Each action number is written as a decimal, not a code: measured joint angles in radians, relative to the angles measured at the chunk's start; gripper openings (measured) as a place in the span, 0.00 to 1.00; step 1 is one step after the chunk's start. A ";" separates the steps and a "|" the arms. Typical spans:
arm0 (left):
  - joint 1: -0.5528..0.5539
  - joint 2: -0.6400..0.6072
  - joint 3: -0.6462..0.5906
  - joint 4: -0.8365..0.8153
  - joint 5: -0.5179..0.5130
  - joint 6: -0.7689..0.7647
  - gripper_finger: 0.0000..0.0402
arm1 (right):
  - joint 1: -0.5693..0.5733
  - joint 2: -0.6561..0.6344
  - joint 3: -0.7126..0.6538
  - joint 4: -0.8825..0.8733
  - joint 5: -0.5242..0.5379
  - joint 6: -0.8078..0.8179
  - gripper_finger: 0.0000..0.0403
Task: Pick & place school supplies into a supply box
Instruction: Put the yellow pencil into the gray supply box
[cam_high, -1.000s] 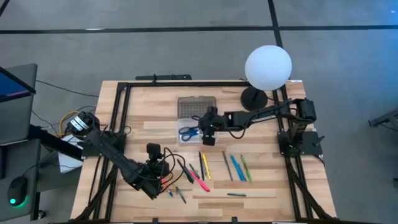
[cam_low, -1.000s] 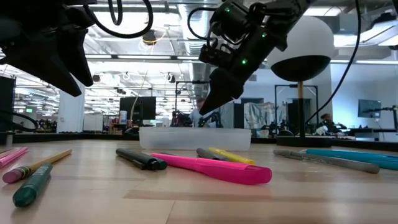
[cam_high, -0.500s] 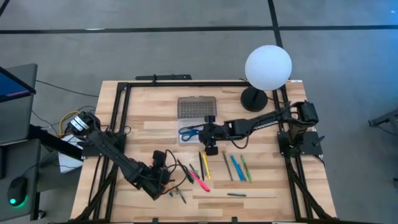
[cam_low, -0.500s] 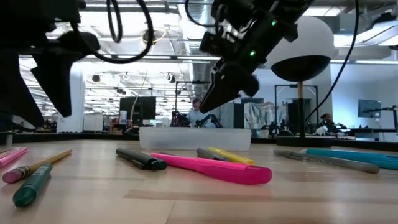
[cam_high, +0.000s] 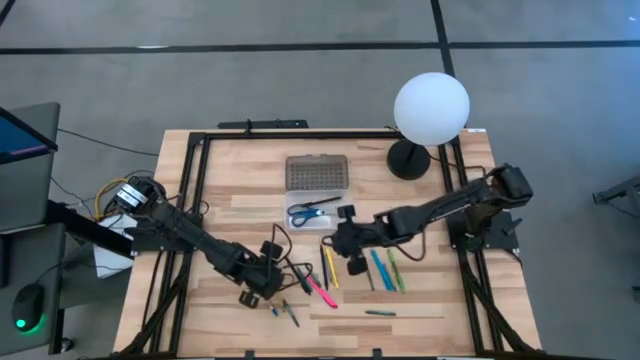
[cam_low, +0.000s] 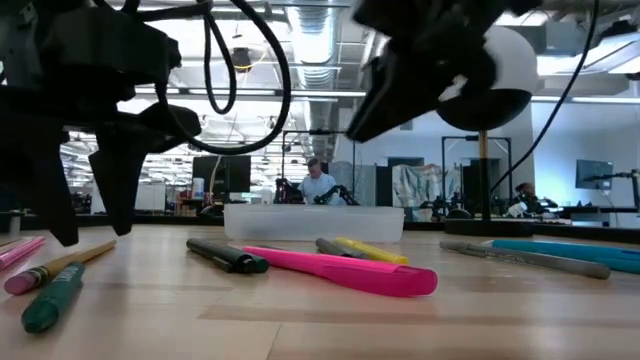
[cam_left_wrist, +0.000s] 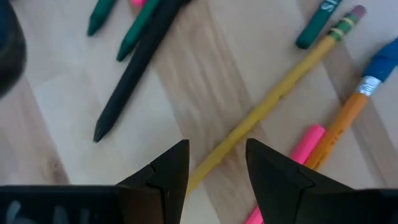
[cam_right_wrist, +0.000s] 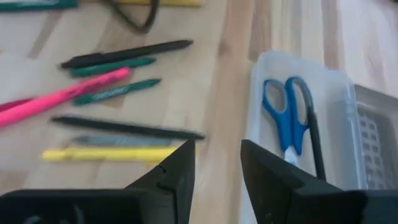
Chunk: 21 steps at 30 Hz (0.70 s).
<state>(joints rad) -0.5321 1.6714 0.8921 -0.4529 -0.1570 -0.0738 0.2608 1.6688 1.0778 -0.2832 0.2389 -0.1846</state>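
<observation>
We are seeing the blue-handled scissors (cam_high: 312, 210) lying inside the clear supply box (cam_high: 316, 217) at mid-table, while pens and markers (cam_high: 327, 271) are lying scattered on the wood in front of it. The right gripper (cam_high: 346, 243) is hovering over them, fingers parted and empty. The left gripper (cam_left_wrist: 216, 163) is hanging open above a yellow pencil (cam_left_wrist: 268, 106).

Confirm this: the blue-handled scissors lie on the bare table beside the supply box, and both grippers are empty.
Not quite. The blue-handled scissors lie inside the supply box, not on the table; the right wrist view shows it, and the high view agrees. The left gripper and right gripper are indeed empty.
</observation>
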 joint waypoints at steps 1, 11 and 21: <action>0.001 0.000 0.000 0.005 0.006 0.012 0.38 | 0.012 -0.018 -0.011 -0.007 0.006 0.007 0.30; 0.002 0.000 -0.042 0.130 0.048 0.129 0.38 | 0.131 -0.128 -0.107 0.001 0.187 0.119 0.30; 0.021 -0.004 -0.096 0.184 0.055 0.139 0.38 | 0.212 -0.160 -0.150 -0.001 0.297 0.186 0.30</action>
<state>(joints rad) -0.5112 1.6675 0.7960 -0.2685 -0.1020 0.0651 0.4730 1.5089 0.9278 -0.2840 0.5357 0.0011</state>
